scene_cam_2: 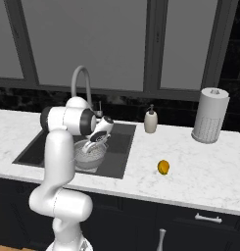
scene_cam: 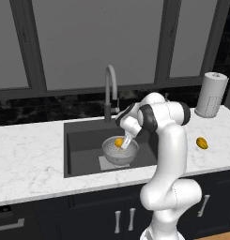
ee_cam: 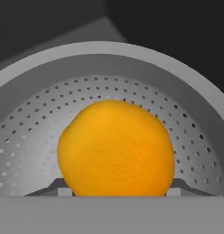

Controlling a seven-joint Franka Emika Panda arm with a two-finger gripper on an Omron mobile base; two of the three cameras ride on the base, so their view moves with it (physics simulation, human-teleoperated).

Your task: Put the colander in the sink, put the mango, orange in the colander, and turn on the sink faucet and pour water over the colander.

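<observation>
The silver perforated colander (scene_cam: 120, 154) (scene_cam_2: 90, 157) stands in the dark sink (scene_cam: 83, 140) (scene_cam_2: 119, 142). My gripper (scene_cam: 122, 144) (scene_cam_2: 90, 146) (ee_cam: 115, 188) reaches down into the bowl and is shut on the orange (scene_cam: 118, 142) (ee_cam: 115, 148), one finger tip on each side of it. The hand view has the colander's holed wall (ee_cam: 35, 137) curving close behind the fruit. The mango (scene_cam: 202, 143) (scene_cam_2: 163, 167), a small yellow-orange oval, lies on the marble counter to the right of the sink. The grey gooseneck sink faucet (scene_cam: 111, 89) (scene_cam_2: 81, 81) arches behind the basin, and no water runs from it.
A paper towel roll (scene_cam: 211, 93) (scene_cam_2: 209, 115) stands at the back right of the counter. A beige soap dispenser (scene_cam_2: 151, 121) sits behind the sink's right corner. Dark windows line the wall behind, and cabinet doors run below the counter edge.
</observation>
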